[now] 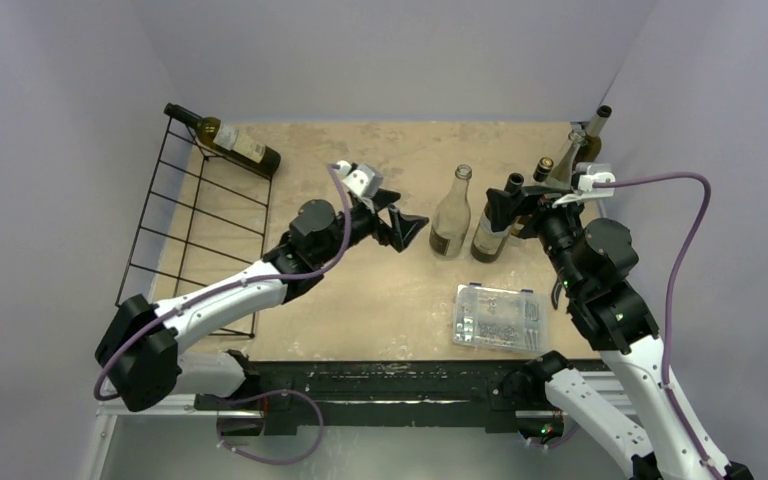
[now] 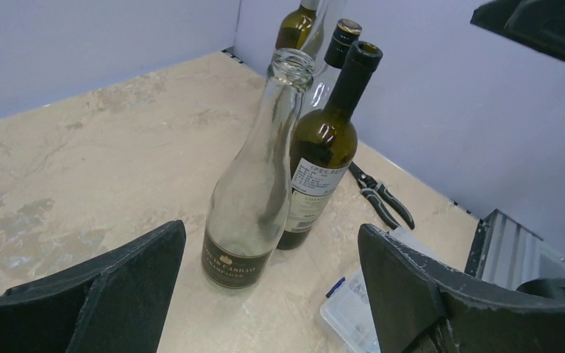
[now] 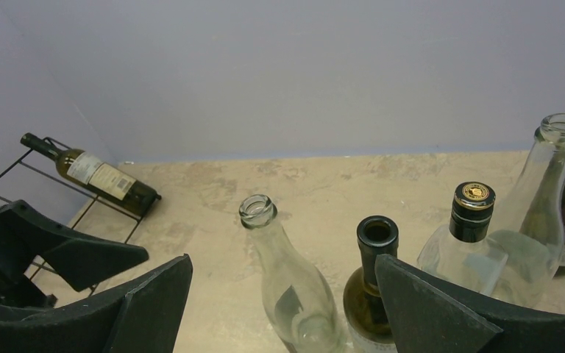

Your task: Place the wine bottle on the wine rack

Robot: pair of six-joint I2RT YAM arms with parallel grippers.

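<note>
Wine bottle [image 1: 450, 213] of clear glass stands upright on the tabletop [image 1: 380, 290], well apart from the wine rack [image 1: 195, 220]. We hold the left tool [image 1: 405, 218] released, facing it — wide enough, we judge, to straddle its body; the right tool [image 3: 283, 261] gapes empty too.

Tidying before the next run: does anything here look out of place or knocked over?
No spill or breakage shows. One stray: pliers lying on the table beside the dark green bottle, a hand tool the task doesn't need.

Soft, even light; sharp frames
</note>
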